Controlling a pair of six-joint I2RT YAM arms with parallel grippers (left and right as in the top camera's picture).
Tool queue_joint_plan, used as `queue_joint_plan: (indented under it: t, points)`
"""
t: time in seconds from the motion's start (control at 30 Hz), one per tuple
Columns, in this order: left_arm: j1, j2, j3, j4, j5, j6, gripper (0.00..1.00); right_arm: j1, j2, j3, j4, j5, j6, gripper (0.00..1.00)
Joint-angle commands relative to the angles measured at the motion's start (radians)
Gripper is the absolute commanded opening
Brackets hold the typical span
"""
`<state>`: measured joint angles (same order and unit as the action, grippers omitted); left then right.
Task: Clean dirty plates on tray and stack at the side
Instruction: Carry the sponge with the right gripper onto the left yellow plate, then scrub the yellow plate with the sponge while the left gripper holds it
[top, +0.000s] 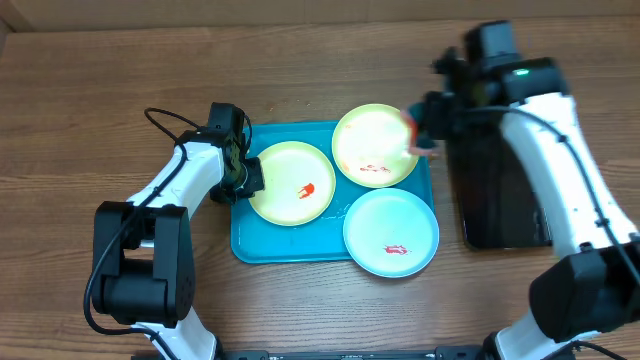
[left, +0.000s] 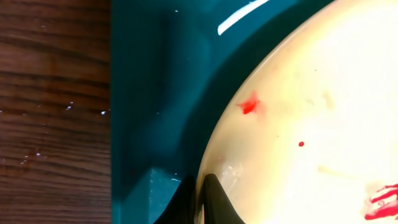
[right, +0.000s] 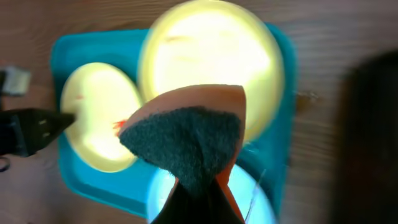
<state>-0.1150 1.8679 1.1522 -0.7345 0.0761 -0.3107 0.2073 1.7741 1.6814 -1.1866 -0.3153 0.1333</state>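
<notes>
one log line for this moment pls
left end effector: shut on left plate rim | right end effector: shut on sponge above rear plate | blue plate untouched | all smeared, on tray

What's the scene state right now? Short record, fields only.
turquoise tray: holds three plates
left yellow plate: red smear, rim pinched by left tool
back yellow plate: red smears, sponge over its right rim
blue plate: red smear, untouched
right tool: shut on sponge
black tray: right of turquoise tray
</notes>
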Motion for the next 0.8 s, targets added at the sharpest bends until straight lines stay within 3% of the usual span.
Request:
queue_joint_plan:
  t: [0.0, 0.13, 0.43, 0.77]
  points:
    - [-0.002, 0.029, -0.032, 0.011, 0.082, 0.043, 0.04, 0.133, 0.019, 0.027, 0.052, 0.058, 0.121, 0.04]
    - [0.005, 0.029, -0.032, 0.017, 0.113, 0.045, 0.04, 0.267, 0.100, 0.027, 0.106, 0.111, 0.176, 0.04]
    - [0.072, 0.029, -0.032, -0.005, 0.116, 0.046, 0.04, 0.412, 0.312, 0.027, 0.219, 0.121, 0.209, 0.04]
    - [0.072, 0.029, -0.032, -0.018, 0.128, 0.046, 0.04, 0.431, 0.436, 0.027, 0.325, 0.175, 0.283, 0.04]
